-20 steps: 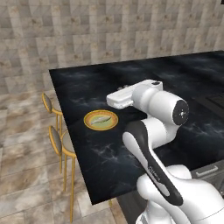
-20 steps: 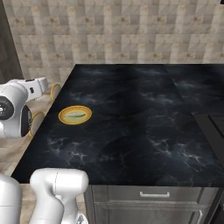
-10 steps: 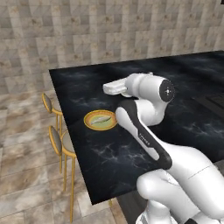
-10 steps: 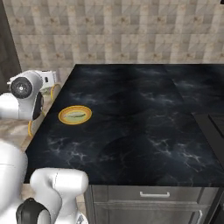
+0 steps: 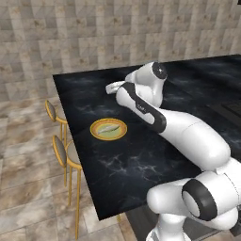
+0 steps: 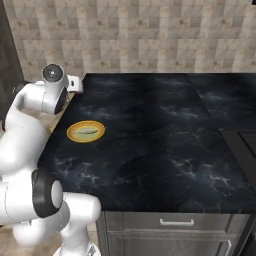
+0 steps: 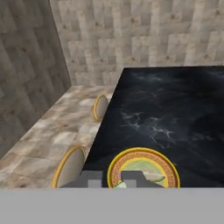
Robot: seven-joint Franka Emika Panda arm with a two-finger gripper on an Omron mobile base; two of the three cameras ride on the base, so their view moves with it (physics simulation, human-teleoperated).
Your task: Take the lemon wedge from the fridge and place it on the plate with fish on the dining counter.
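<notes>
While the gripper (image 7: 111, 179) stays open over the plate with fish (image 7: 144, 171), stools (image 7: 70, 164) stand at nine o'clock.

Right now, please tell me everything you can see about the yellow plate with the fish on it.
The plate with fish is small, round and yellow with a patterned golden rim; it looks glazed. One pale whitish-green piece of fish lies flat across its middle. The plate sits level on the black marble-patterned dining counter, near the edge where the yellow stools stand. In the base views nothing touches it except the counter and the fish. In the hand view the plate is at the bottom, just beyond the fingers.
</notes>
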